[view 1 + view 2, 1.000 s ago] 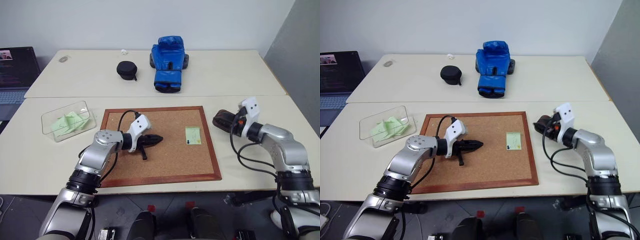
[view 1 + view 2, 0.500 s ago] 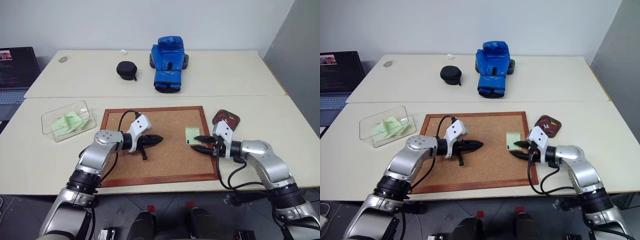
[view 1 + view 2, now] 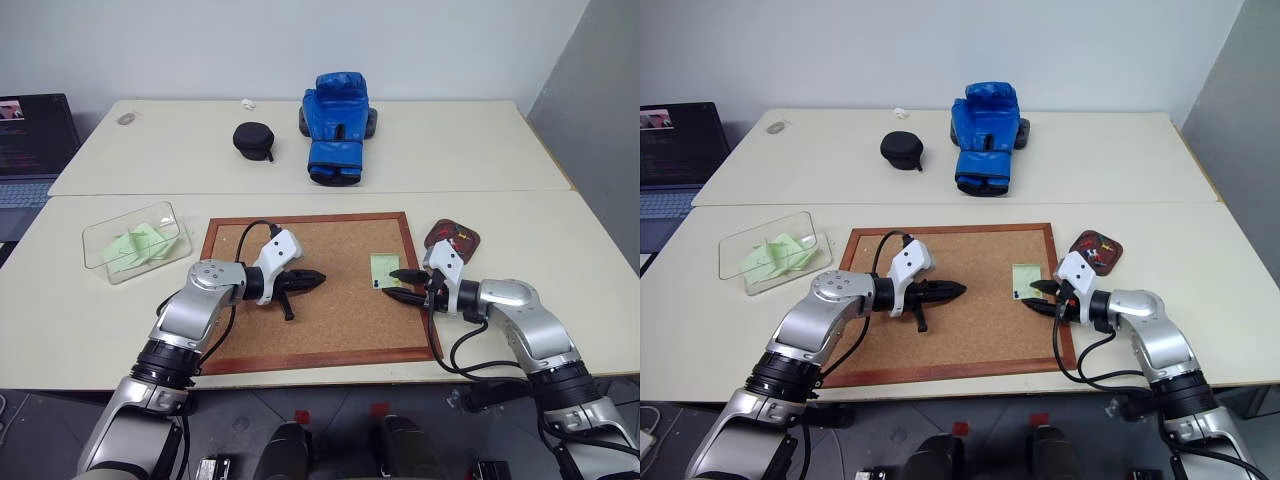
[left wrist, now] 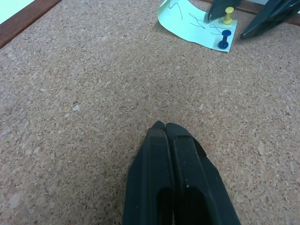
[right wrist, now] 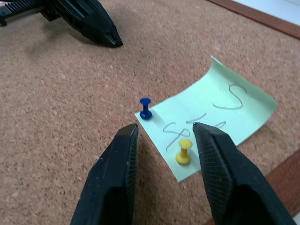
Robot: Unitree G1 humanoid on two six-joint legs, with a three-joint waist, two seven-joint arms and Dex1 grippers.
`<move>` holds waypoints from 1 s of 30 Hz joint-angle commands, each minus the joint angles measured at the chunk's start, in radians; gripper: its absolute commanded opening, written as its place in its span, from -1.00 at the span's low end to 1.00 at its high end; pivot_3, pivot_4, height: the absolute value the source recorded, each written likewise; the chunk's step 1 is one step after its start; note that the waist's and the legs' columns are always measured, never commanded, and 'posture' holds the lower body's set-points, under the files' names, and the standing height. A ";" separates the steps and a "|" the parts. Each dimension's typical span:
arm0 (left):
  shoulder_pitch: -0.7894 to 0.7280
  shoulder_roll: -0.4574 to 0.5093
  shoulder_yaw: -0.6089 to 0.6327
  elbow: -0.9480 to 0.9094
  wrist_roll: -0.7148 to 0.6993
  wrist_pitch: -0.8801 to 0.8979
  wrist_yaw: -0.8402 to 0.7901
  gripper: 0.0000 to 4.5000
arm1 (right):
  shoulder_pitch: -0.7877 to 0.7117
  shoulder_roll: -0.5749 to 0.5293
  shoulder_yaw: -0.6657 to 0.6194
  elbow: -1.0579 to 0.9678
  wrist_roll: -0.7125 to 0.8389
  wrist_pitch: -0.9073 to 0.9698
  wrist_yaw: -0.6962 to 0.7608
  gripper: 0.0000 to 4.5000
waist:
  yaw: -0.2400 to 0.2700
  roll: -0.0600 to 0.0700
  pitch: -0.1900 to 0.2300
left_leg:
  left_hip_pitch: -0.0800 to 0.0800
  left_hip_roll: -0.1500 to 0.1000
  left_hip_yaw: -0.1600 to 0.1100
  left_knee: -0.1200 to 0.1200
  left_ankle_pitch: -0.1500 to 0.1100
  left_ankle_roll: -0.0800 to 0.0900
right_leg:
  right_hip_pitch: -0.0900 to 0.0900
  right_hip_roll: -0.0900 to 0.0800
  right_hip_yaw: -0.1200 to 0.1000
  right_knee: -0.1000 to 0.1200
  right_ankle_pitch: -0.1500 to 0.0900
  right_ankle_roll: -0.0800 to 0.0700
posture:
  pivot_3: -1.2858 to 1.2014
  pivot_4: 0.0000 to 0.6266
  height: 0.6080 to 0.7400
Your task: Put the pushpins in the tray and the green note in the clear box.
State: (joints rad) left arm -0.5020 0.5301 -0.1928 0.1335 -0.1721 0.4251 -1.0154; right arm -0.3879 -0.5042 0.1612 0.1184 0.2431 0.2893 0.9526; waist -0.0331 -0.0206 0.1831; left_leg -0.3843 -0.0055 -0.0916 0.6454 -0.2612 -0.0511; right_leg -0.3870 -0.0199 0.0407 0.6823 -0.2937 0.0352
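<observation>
Moved: my right hand [image 5: 161, 140] has swung off the small dark brown rounded-square tray [image 3: 452, 238] and come down onto the brown cork board with the red-brown wooden frame [image 3: 320, 345], at its right edge; my left hand [image 3: 312, 279] has stayed where it was, over the middle of the board.
Right hand: fingers [image 5: 112, 178] partly apart, holding nothing; they straddle the yellow pushpin [image 5: 183, 151] without touching it, tips low over the cork.
Left hand: fingers [image 4: 176, 180] pressed together, holding nothing, pointing across the board toward the note.
Green note: the small pale green paper slip with pen scribbles [image 5: 220, 115] lies on the right part of the board, one end curling up off the cork.
Pushpins: the yellow one and a blue pushpin [image 5: 146, 108] stand in the note's near edge, the blue one at its corner; red, yellow and green pins [image 3: 458, 236] lie in the tray.
Tray: on the pale counter [image 3: 560, 240], just off the board's upper right corner.
Clear box: the transparent shallow plastic container [image 3: 137, 241] sits on the counter left of the board, with a loose heap of pale green slips [image 3: 140, 245] in it.
Beyond the board: a blue boxing glove [image 3: 336, 113] and a black round zip case [image 3: 254, 139].
</observation>
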 commanded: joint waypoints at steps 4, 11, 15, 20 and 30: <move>0.003 0.012 -0.005 -0.027 0.004 -0.002 -0.006 -1.00 | -0.029 0.005 -0.032 0.012 -0.003 -0.024 -0.019 -0.87 | 0.000 0.000 0.000 | 0.000 0.000 0.000 0.000 0.000 0.000 | 0.000 0.000 0.000 0.000 0.000 0.000 | 0.03 -0.52 1.00; 0.002 0.010 -0.006 -0.029 0.003 0.000 -0.005 -1.00 | -0.028 0.003 -0.043 0.006 0.015 -0.013 -0.024 -0.98 | 0.000 0.000 0.000 | 0.000 0.000 0.000 0.000 0.000 0.000 | 0.000 0.000 0.000 0.000 0.000 0.000 | 0.03 -0.52 1.00; 0.003 0.010 -0.006 -0.031 0.002 0.003 -0.005 -1.00 | -0.025 0.006 -0.056 -0.017 0.042 -0.001 -0.016 -0.98 | 0.000 0.000 0.000 | 0.000 0.000 0.000 0.000 0.000 0.000 | 0.000 0.000 0.000 0.000 0.000 0.000 | 0.03 -0.52 1.00; 0.004 0.010 -0.005 -0.031 0.002 0.005 -0.005 -1.00 | -0.027 0.011 -0.083 -0.077 0.097 0.040 -0.007 -0.98 | 0.000 0.000 0.000 | 0.000 0.000 0.000 0.000 0.000 0.000 | 0.000 0.000 0.000 0.000 0.000 0.000 | 0.03 -0.52 1.00; 0.003 0.010 -0.004 -0.031 0.001 0.007 -0.004 -1.00 | -0.027 -0.002 -0.088 -0.088 0.101 0.057 -0.007 -0.98 | 0.000 0.000 0.000 | 0.000 0.000 0.000 0.000 0.000 0.000 | 0.000 0.000 0.000 0.000 0.000 0.000 | 0.03 -0.52 1.00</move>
State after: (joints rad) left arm -0.5000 0.5314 -0.1929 0.1255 -0.1725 0.4323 -1.0155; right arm -0.4079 -0.4955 0.0959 0.0658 0.3337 0.3553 0.9383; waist -0.0331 -0.0206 0.1831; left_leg -0.3845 -0.0055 -0.0919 0.6454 -0.2612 -0.0511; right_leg -0.3870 -0.0201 0.0406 0.6824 -0.2937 0.0352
